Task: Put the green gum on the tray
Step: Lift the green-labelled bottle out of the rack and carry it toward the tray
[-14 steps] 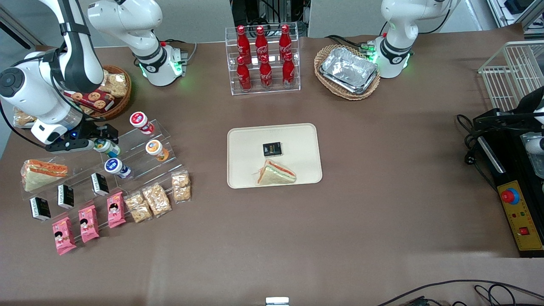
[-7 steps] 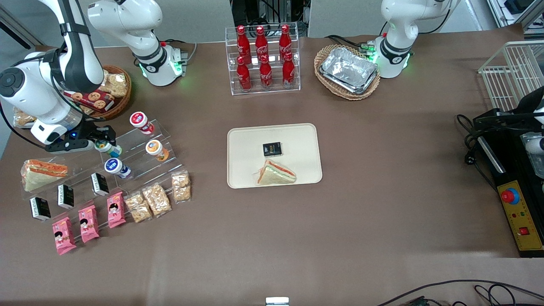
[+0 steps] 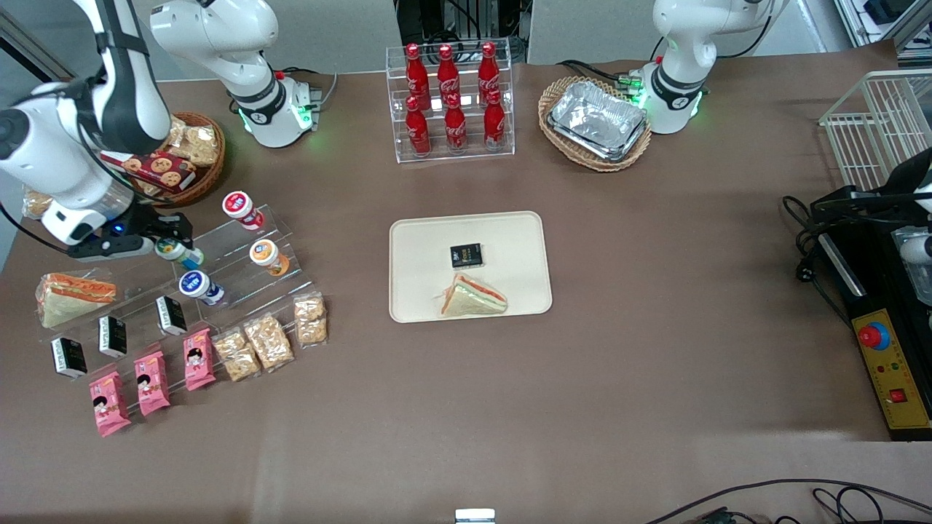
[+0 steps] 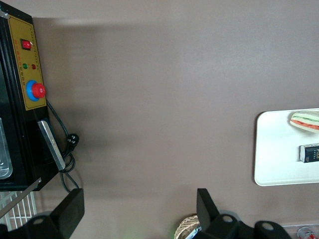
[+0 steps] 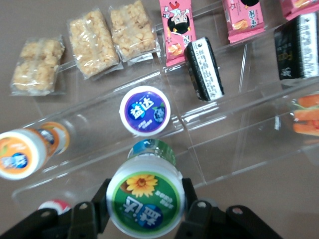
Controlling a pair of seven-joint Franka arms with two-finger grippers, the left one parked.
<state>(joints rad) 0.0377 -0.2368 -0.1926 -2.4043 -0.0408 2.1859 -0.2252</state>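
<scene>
The fingers of the gripper are closed around the green gum, held just above the clear rack. The carry to the tray is left.

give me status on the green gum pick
Gripper shut on green gum, above the clear stand. Tray toward mid-table, not yet reached. Path looks clear.
</scene>
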